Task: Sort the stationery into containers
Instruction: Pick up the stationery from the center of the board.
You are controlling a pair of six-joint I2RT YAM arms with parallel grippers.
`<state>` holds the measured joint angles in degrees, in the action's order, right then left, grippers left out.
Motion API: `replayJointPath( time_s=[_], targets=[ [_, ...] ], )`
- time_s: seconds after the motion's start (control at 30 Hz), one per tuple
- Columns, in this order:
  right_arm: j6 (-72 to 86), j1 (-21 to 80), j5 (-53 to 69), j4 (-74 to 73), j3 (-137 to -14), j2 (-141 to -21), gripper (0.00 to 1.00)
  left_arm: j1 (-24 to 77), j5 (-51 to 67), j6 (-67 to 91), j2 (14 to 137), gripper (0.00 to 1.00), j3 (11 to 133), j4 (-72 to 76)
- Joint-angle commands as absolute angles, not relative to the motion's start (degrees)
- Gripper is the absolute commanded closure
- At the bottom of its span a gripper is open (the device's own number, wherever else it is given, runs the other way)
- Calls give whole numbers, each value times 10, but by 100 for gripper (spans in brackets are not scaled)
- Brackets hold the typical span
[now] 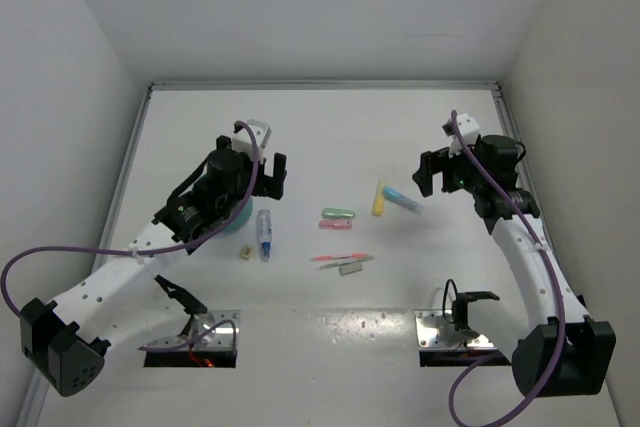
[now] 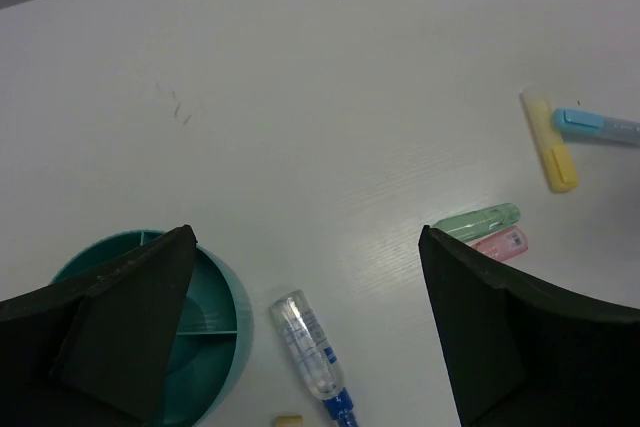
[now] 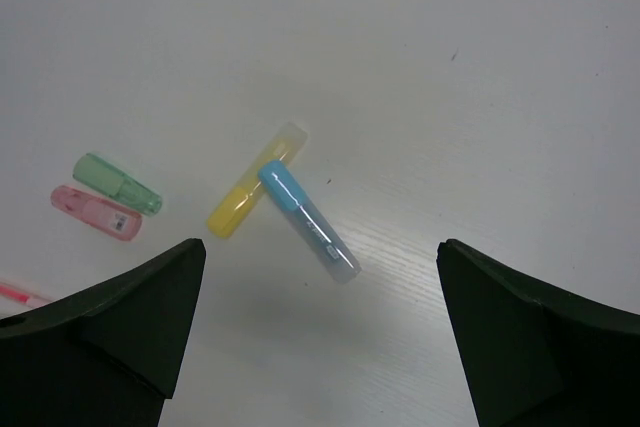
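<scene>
I get the overhead from high behind, whole table (image 1: 330,127) in frame; both wrist views stare down close (all three share the yellow marker (image 2: 548,142)).

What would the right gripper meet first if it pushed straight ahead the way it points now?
Probably the light-blue marker, centred ahead of the right gripper in its wrist view, cap end touching the yellow marker. Height above it is unclear.
</scene>
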<state>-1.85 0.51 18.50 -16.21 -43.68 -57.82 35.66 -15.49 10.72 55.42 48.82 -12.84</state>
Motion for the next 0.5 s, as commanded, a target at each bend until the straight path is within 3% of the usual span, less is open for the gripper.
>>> replayJointPath(
  time_s=[0.0, 0.47],
  targets=[
    [-8, 4, 189, -134, -453, -575, 0, 357, -156, 101, 552, 0, 488, -118],
    [-43, -2, 236, -153, -447, -586, 0, 357, -143, 101, 547, 0, 488, -118]
  ],
)
